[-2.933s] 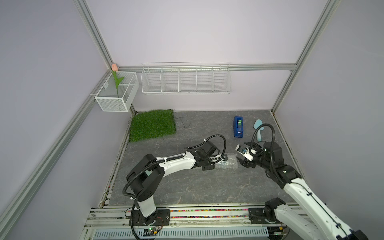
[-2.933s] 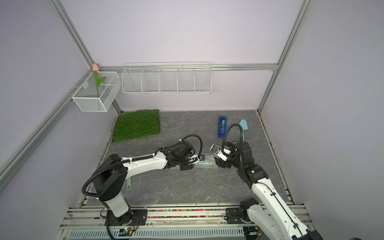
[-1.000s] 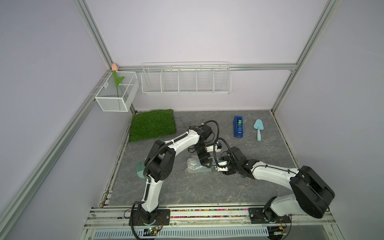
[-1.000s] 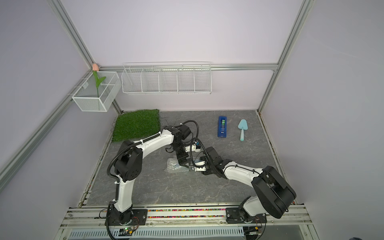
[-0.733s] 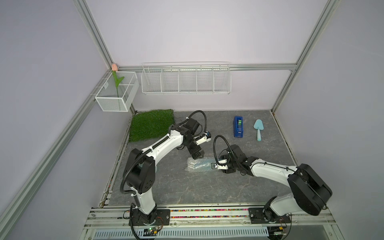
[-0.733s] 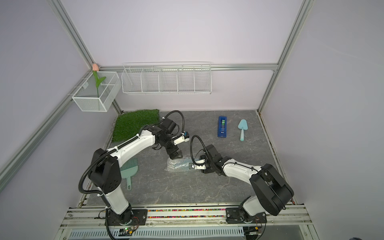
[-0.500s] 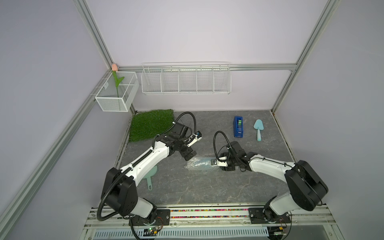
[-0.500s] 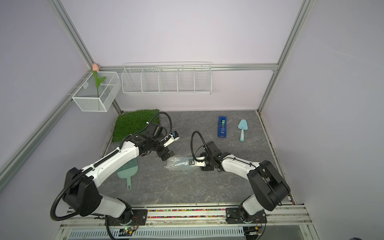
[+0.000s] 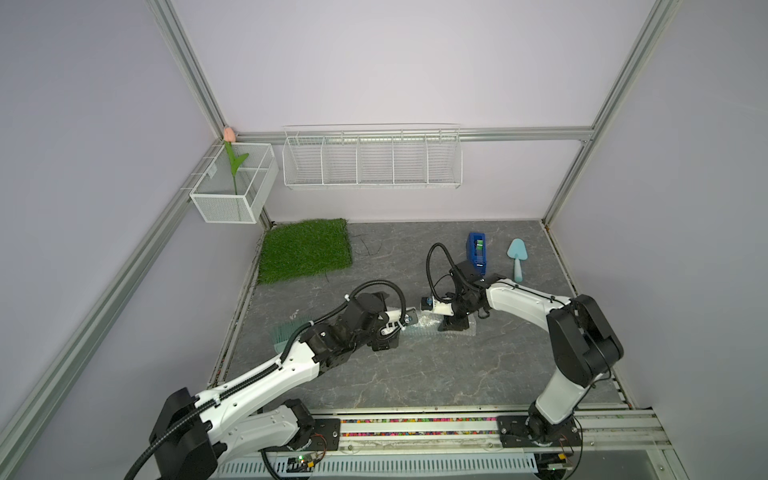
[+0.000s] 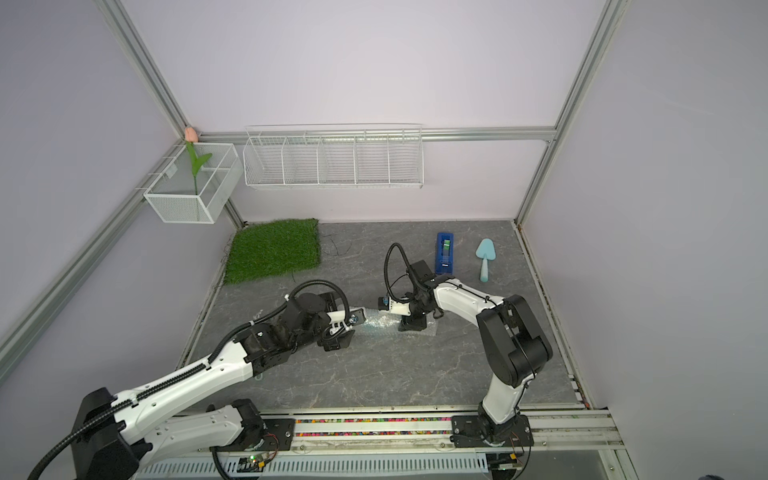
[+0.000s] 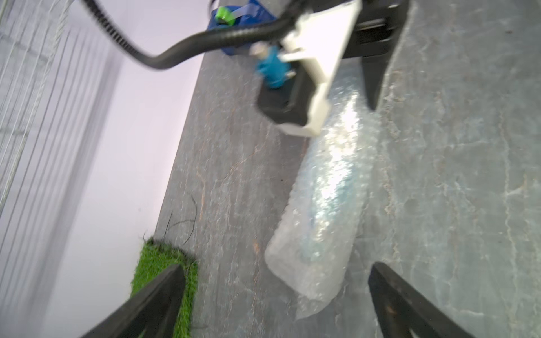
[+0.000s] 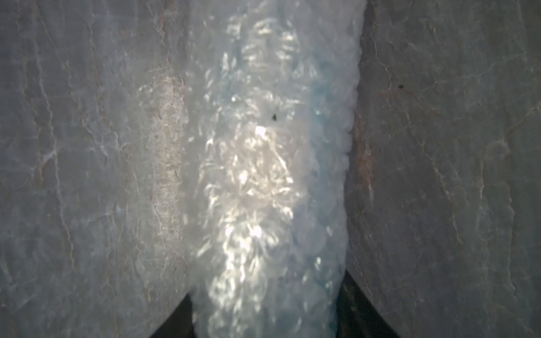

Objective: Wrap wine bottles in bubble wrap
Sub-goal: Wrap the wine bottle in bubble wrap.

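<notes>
The wine bottle (image 11: 336,187) lies on its side on the grey table, rolled inside the bubble wrap (image 9: 424,326), and shows only as a faint blue tint (image 12: 319,117) through the plastic. My right gripper (image 12: 266,316) points down over the roll's right end in both top views (image 10: 411,324) and is shut on the wrapped bottle, one black finger on each side. The left gripper (image 11: 276,292) hovers just off the roll's left end (image 9: 387,340), jaws wide open and holding nothing. The bottle's cap and neck are hidden.
A dark blue tape dispenser (image 9: 477,251) and a light blue trowel (image 9: 517,257) lie at the back right. A green grass mat (image 9: 305,249) covers the back left corner. A teal brush (image 9: 286,332) lies under the left arm. Wire baskets (image 9: 372,160) hang on the walls.
The left arm has lifted and shifted to the left, its jaws opening fully. The right gripper has come down and closed on the roll.
</notes>
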